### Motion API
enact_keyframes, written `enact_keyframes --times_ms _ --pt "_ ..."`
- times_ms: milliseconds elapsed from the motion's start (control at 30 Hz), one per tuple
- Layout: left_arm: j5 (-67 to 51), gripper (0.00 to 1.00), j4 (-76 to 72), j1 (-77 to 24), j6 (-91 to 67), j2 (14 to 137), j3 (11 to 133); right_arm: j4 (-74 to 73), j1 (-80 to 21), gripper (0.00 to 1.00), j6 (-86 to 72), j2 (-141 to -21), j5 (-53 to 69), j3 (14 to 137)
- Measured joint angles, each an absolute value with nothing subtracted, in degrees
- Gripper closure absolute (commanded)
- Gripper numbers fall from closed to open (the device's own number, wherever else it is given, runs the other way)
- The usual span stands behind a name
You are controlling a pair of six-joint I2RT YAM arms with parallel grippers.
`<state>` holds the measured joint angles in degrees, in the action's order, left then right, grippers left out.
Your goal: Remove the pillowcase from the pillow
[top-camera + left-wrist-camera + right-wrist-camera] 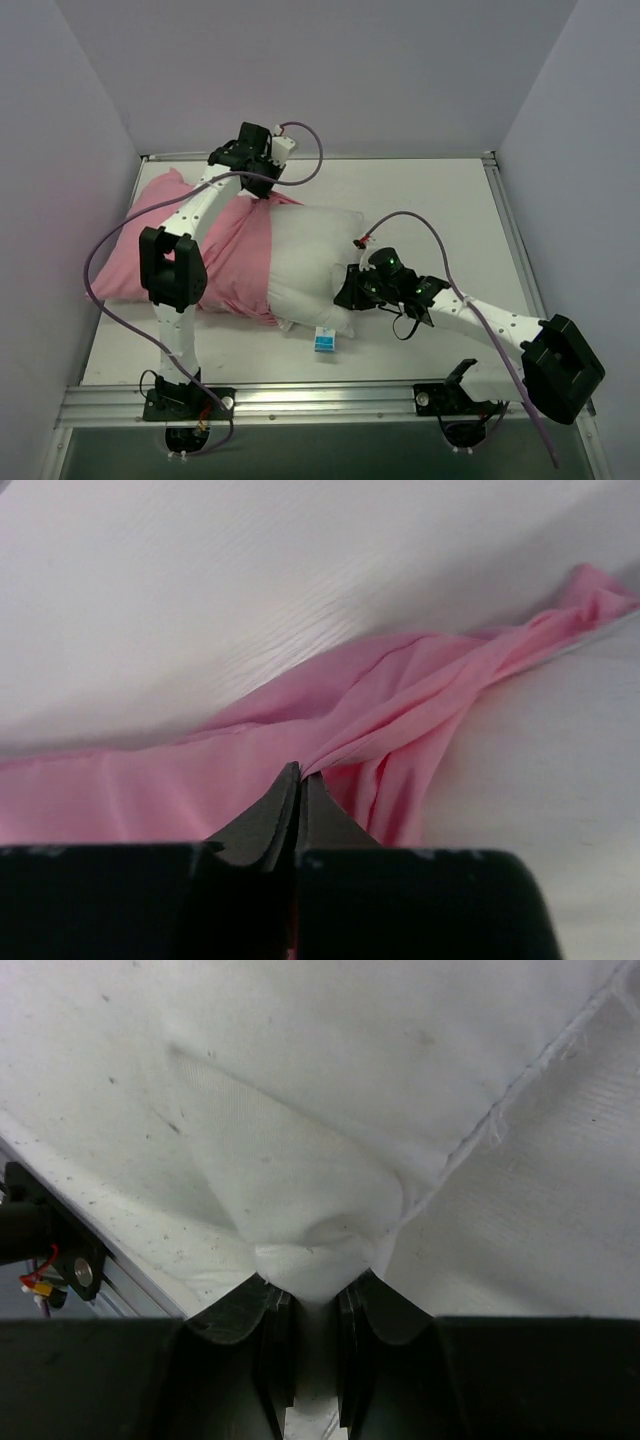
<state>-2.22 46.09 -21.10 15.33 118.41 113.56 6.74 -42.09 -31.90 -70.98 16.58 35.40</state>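
Note:
The pink pillowcase (225, 245) covers the left half of the pillow (310, 255), whose plump white right half lies bare. My left gripper (262, 186) sits at the far edge of the pillowcase. In the left wrist view it (300, 777) is shut on a pinched fold of the pink pillowcase (400, 710). My right gripper (352, 290) is at the pillow's near right edge. In the right wrist view it (313, 1295) is shut on a bulging white corner of the pillow (320, 1190). A small blue and white tag (324, 340) sticks out from the pillow's near edge.
The white table (430, 200) is walled in at the left, back and right. A metal rail (320, 400) with both arm bases runs along the near edge. A purple cable (440, 245) arches over the right arm.

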Motion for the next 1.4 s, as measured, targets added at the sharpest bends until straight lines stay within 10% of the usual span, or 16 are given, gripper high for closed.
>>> enact_keyframes --times_ms 400,467,600,1233,1400 --pt "-3.73 0.97 42.39 -10.0 21.02 114.56 99.39 10.92 -42.02 0.99 -37.12 -66.61 15.51 32.08" --pt "-4.49 0.97 40.95 -11.27 22.15 111.26 96.66 6.28 -41.98 0.49 -36.16 -66.7 15.79 34.87" --pt "-7.73 0.97 37.71 -14.68 23.49 104.38 93.23 -5.61 -40.12 0.01 -32.82 -67.26 15.57 44.14" --pt "-14.85 0.97 36.51 -14.52 21.17 99.42 92.16 -11.09 -42.15 0.0 -17.39 -104.53 5.74 88.71" --pt "-14.83 0.85 38.26 -14.0 19.88 99.42 92.23 -7.77 -43.64 0.43 -15.7 -112.97 5.15 87.88"
